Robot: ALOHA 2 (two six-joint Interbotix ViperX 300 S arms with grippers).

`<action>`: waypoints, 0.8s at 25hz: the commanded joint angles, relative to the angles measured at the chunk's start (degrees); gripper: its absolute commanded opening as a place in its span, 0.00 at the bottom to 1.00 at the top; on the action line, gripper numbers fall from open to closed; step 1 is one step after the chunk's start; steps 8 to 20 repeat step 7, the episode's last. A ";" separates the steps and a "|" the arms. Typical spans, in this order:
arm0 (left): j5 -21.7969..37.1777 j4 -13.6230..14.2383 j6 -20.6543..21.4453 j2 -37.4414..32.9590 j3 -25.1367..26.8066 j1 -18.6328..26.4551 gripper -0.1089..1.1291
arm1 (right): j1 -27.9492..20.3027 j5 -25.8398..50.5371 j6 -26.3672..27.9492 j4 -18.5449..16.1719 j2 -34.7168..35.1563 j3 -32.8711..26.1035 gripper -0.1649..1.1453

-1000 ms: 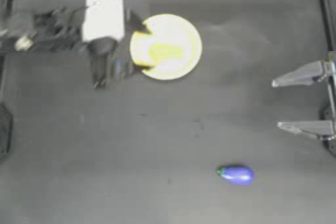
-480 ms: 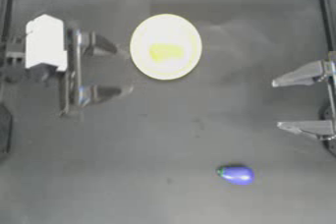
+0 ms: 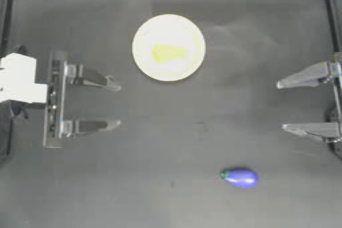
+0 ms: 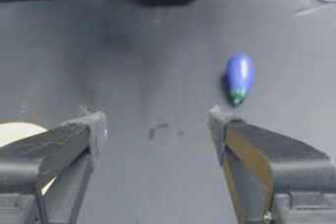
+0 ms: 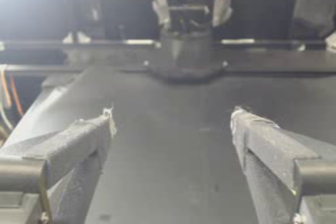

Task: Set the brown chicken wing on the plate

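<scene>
Yellow-orange brown chicken wing (image 3: 168, 53) lies crosswise on the plate (image 3: 147, 32); left pincer (image 3: 115, 104) gapes wide, empty

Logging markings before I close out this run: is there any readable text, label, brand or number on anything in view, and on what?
None readable in any view.
The plate, the brown chicken wing lying on it and the blue-purple eggplant toy are unmarked.
The left claw and right claw, both open and drawn back to their sides, carry no legible lettering.
</scene>
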 commanded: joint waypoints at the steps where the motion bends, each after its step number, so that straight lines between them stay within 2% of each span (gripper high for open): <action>1: -2.11 -0.18 0.00 -1.14 0.53 -1.58 0.86 | 0.00 -0.44 -0.09 0.09 0.26 -0.88 0.89; 7: -4.04 -0.35 0.00 -2.20 2.64 -3.43 0.86 | -0.09 -0.44 -0.09 0.18 0.26 -0.79 0.89; 20: -4.04 -0.35 0.00 -2.20 2.64 -3.43 0.86 | -0.09 -0.44 -0.09 0.18 0.26 -0.79 0.89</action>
